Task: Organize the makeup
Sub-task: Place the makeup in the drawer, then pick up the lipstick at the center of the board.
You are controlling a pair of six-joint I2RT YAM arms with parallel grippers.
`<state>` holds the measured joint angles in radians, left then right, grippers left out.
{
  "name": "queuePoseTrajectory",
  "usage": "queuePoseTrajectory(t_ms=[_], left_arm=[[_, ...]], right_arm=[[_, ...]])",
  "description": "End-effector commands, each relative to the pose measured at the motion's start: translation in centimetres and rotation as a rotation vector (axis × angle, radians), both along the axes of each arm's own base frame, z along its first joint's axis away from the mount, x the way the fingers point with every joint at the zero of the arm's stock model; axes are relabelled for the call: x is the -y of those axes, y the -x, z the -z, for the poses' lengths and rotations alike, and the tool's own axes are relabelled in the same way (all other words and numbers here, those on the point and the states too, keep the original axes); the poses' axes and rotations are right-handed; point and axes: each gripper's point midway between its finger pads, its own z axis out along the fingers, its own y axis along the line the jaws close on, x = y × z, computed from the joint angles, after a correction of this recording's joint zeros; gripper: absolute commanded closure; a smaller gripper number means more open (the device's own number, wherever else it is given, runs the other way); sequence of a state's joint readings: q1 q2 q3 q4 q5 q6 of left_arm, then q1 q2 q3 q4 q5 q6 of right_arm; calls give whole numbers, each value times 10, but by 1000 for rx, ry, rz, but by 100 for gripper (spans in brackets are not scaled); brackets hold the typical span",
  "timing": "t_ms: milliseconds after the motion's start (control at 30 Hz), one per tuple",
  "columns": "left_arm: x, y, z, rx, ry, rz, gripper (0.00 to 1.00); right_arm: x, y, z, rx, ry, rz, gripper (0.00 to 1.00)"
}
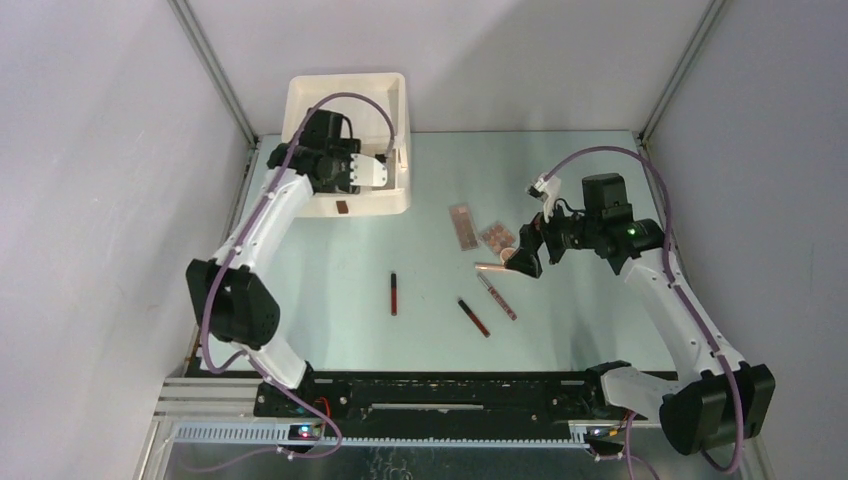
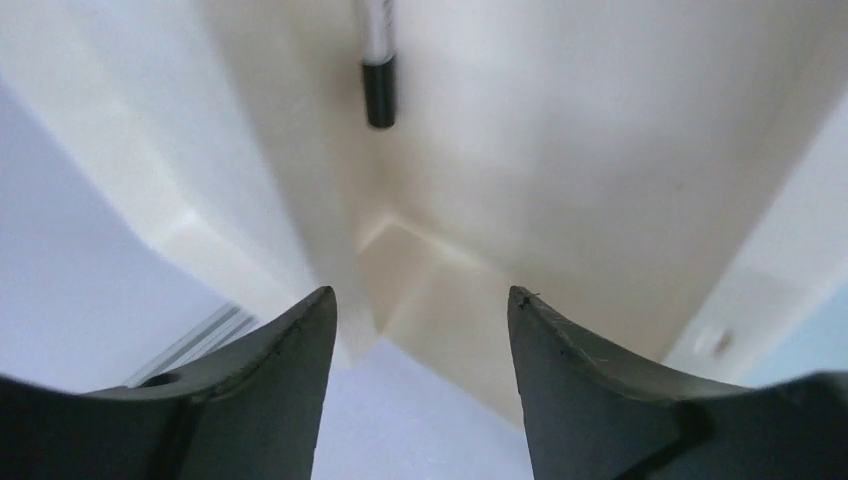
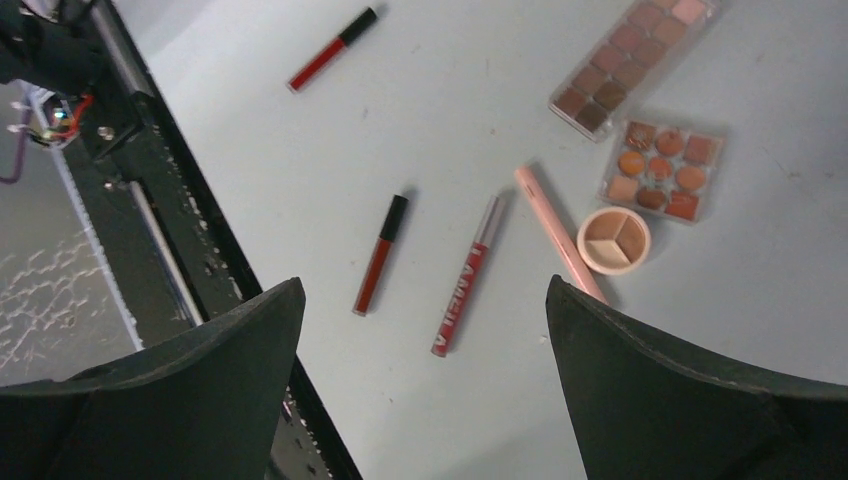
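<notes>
Cream plastic box (image 1: pixel 372 204) at the pale table's (image 1: pixel 580 330) far-left corner

White shells, black joints on left arm (image 1: pixel 262 225) and right arm (image 1: pixel 680 310) (purple cables (image 1: pixel 598 149) trailing); left claw (image 2: pixel 420 292), right claw (image 3: pixel 425 283) dark grey.

Pale grey walls (image 1: pixel 80 200), aluminium corner posts (image 1: pixel 213 75), a pale green tabletop (image 1: pixel 570 340), even diffuse light.
</notes>
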<state>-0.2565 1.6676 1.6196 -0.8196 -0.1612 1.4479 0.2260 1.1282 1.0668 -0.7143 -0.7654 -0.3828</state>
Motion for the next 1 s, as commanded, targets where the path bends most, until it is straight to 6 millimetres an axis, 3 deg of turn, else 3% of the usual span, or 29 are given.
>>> queuePoseTrajectory(t_ms=[0, 233, 333, 433, 567, 700, 967], left_arm=[[2, 18, -80, 202, 142, 10, 29], [1, 60, -124, 425, 345, -7, 9], [9, 81, -138, 514, 509, -7, 1], [16, 103, -146, 547, 701, -43, 0], [26, 130, -139, 500, 936, -105, 0], [40, 151, -119, 420, 1122, -137, 0], [50, 169, -105, 362, 1238, -140, 0]], right_arm=[[3, -13, 19, -8, 87, 41, 0], [-8, -7, 72, -59, 331, -6, 3], [-10, -5, 94, -95, 418, -28, 7], [-10, -3, 118, -136, 490, -47, 9], [-10, 4, 147, -163, 598, -82, 13], [-8, 13, 171, -198, 680, -108, 16], [-3, 18, 197, -198, 791, -103, 27]])
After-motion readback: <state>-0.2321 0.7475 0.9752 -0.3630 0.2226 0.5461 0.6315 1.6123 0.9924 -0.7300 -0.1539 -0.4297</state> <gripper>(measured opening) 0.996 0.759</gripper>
